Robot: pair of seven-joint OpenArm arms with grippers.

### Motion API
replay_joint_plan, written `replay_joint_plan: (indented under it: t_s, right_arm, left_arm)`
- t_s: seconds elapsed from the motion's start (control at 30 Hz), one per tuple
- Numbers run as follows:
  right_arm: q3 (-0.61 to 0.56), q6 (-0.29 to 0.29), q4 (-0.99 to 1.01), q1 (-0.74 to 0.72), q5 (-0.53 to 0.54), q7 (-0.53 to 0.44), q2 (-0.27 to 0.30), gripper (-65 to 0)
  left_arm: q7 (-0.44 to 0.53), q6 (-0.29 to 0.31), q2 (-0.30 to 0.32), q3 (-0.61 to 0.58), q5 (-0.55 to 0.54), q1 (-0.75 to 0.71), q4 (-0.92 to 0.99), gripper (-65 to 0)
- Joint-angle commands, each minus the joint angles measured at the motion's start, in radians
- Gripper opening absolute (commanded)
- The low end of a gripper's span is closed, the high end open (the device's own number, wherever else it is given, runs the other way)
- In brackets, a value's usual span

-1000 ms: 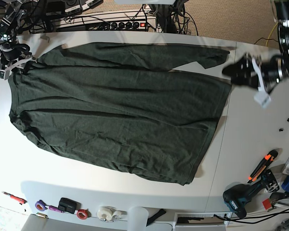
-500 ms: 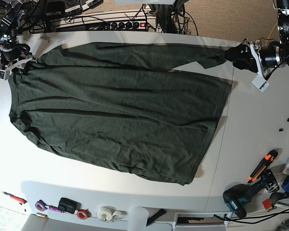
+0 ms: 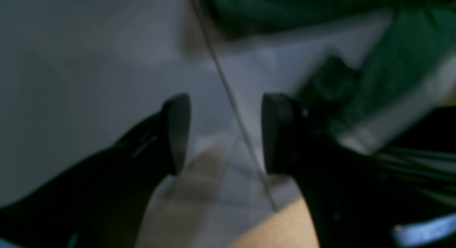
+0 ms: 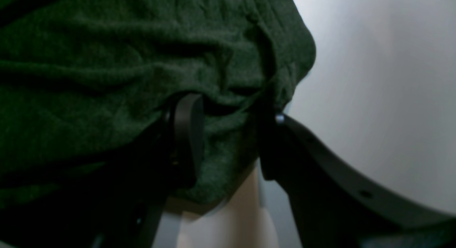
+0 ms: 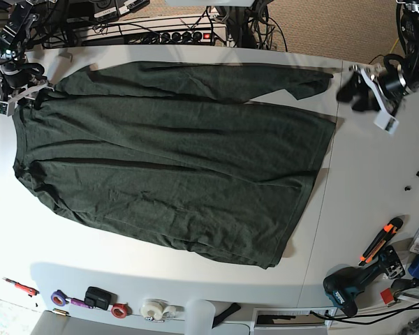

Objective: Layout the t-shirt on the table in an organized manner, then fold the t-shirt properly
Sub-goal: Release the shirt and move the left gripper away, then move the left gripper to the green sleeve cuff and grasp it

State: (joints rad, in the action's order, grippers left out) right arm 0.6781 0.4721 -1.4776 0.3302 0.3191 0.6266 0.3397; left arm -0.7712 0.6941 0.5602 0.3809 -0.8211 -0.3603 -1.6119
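- T-shirt (image 5: pixel 174 153) lies spread flat on table (image 5: pixel 363 195), folded lengthwise, a few wrinkles.
- Right gripper (image 4: pixel 228 134) at the shirt's far corner; fingers straddle a bunch of fabric, which fills the gap; firm pinch or not, cannot tell.
- Left gripper (image 3: pixel 224 134) over bare table near the seam, just off the shirt's edge; jaws apart, nothing between them.

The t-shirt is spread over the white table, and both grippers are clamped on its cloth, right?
Not quite. Only the right gripper has the t-shirt between its fingers. The left gripper is open over the bare table with nothing in it, as the left wrist view shows.
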Motion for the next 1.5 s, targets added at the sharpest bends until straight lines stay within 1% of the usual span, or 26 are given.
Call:
replay_joint_plan:
  t_s: [0.0,0.07,0.13,0.2,0.27,0.33,0.4,0.43,0.5,0.6,0.63,0.7,0.77,0.87,1.07,1.13,1.17,1.23,1.3,1.47]
  right_arm:
    - [0.004,0.002,-0.013,-0.001,0.005,-0.023,0.018,-40.1]
    - [0.004,0.002,-0.013,-0.001,0.005,-0.026,0.018,-40.1]
    - [0.004,0.002,-0.013,-0.001,0.005,-0.027,0.018,-40.1]
    - [0.004,0.002,-0.013,-0.001,0.005,-0.029,0.018,-40.1]
    - [0.004,0.002,-0.013,-0.001,0.005,-0.029,0.018,-40.1]
    - [0.004,0.002,-0.013,-0.001,0.005,-0.031,0.018,-40.1]
    - [0.004,0.001,-0.013,-0.001,0.003,-0.035,0.018,-40.1]
    - [0.004,-0.001,-0.013,-0.001,0.002,-0.037,0.018,-40.1]
    - [0.004,-0.001,-0.013,-0.001,0.002,-0.050,0.018,-40.1]
    - [0.004,-0.001,-0.013,-0.001,0.002,-0.063,0.018,-40.1]
    - [0.004,-0.001,-0.013,-0.001,0.002,-0.066,0.018,-40.1]
    - [0.004,-0.001,-0.013,-0.001,0.002,-0.070,0.018,-40.1]
    - [0.004,-0.001,-0.013,-0.001,0.002,-0.076,0.018,-40.1]
    - [0.004,-0.001,-0.013,-0.001,0.002,-0.086,0.018,-40.1]
    - [0.004,-0.001,-0.013,-0.001,0.002,-0.119,0.018,-40.1]
    - [0.004,-0.001,-0.013,-0.001,0.002,-0.126,0.018,-40.1]
    - [0.004,-0.001,-0.013,-0.002,0.002,-0.129,0.018,-40.1]
    - [0.004,-0.003,-0.013,-0.003,0.000,-0.130,0.018,-40.1]
    - [0.004,-0.014,-0.013,-0.004,-0.003,-0.130,0.018,-40.1]
    - [0.004,-0.046,-0.013,-0.019,-0.006,-0.130,0.018,-40.1]
  left_arm:
    - [0.074,0.004,0.019,0.008,0.031,0.008,-0.016,-34.8]
    - [0.197,0.004,0.019,0.008,0.128,0.027,-0.016,-35.0]
    - [0.256,0.004,0.020,0.008,0.157,0.064,-0.016,-35.0]
    - [0.264,0.004,0.022,0.008,0.158,0.111,-0.016,-35.1]
    - [0.264,0.004,0.022,0.008,0.197,0.160,-0.016,-38.0]
    - [0.264,0.004,0.032,0.008,0.305,0.203,-0.016,-44.5]
    - [0.264,0.004,0.044,0.008,0.436,0.230,-0.015,-52.1]
    - [0.264,0.004,0.049,0.008,0.479,0.238,-0.015,-54.2]
    - [0.264,0.004,0.064,0.008,0.520,0.244,-0.011,-54.5]
    - [0.264,0.000,0.080,0.008,0.520,0.244,0.008,-54.5]
    - [0.264,0.000,0.083,0.008,0.504,0.244,0.021,-54.5]
    - [0.272,0.004,0.082,0.008,0.443,0.244,0.053,-54.5]
    - [0.298,0.004,0.082,0.008,0.352,0.244,0.093,-54.5]
    - [0.420,0.004,0.079,0.008,0.259,0.244,0.154,-54.5]
    - [0.694,0.004,0.047,0.008,0.259,0.244,0.174,-54.5]
    - [0.759,0.004,0.026,0.009,0.260,0.245,0.174,-54.5]
    - [0.774,0.004,0.014,0.009,0.259,0.244,0.174,-54.5]
    - [0.771,0.004,-0.014,0.009,0.260,0.238,0.174,-54.5]
    - [0.772,0.004,-0.026,0.008,0.260,0.214,0.171,-54.6]
    - [0.773,0.004,-0.011,0.009,0.271,0.109,0.121,-54.6]
